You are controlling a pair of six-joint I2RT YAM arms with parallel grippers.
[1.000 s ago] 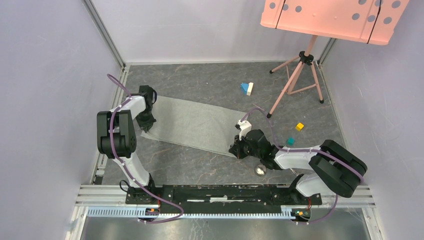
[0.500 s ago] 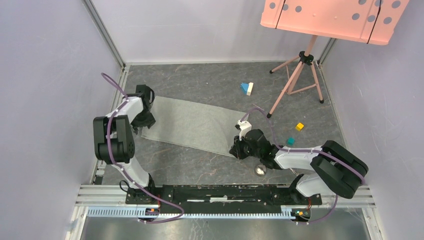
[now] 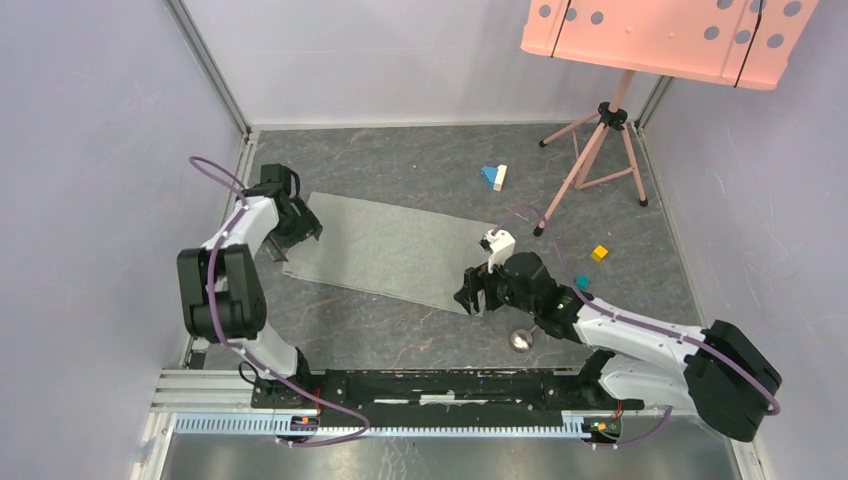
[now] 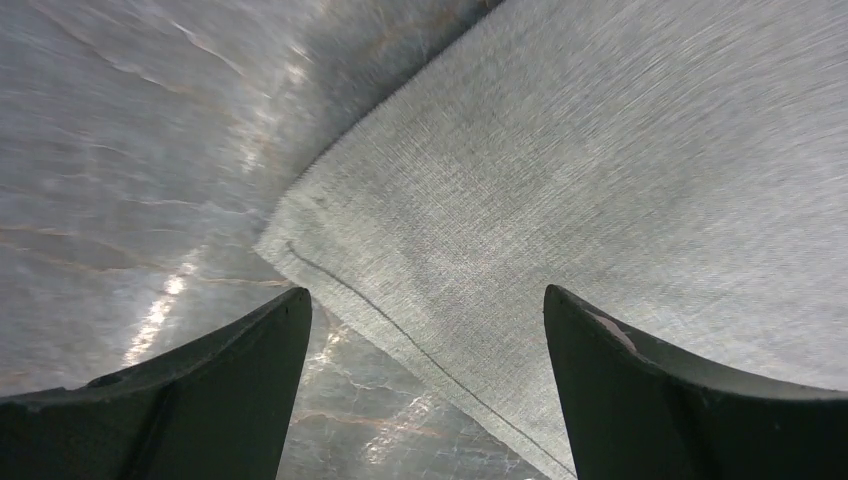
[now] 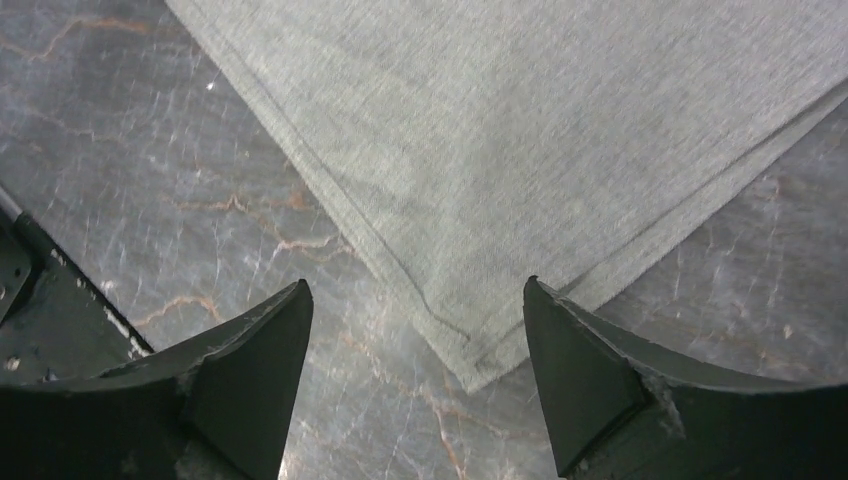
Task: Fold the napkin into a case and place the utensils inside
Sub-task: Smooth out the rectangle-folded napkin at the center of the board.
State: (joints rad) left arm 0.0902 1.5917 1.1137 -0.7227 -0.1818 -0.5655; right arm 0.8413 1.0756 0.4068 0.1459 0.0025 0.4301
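The napkin (image 3: 390, 250) lies flat on the dark marbled table as a long light grey strip, folded double, with two layered edges showing at its near right corner (image 5: 480, 365). My left gripper (image 3: 298, 228) hovers open over the strip's left end, with a cloth corner (image 4: 275, 240) below its jaws and nothing between them (image 4: 427, 291). My right gripper (image 3: 478, 297) stands open over the near right corner (image 5: 415, 282), apart from the cloth. A shiny round spoon bowl (image 3: 520, 340) lies just in front of the right arm. The fork is out of view.
Blue and white blocks (image 3: 493, 177) sit behind the napkin. A yellow block (image 3: 599, 253) and a teal block (image 3: 581, 283) lie to the right. A pink tripod (image 3: 590, 150) carrying a pink board (image 3: 670, 35) stands at the back right. The metal rail (image 3: 450, 385) runs along the front.
Both grippers have opened and let go of the napkin's ends. The left gripper rose a little; the right one did too. The cloth now lies flat.
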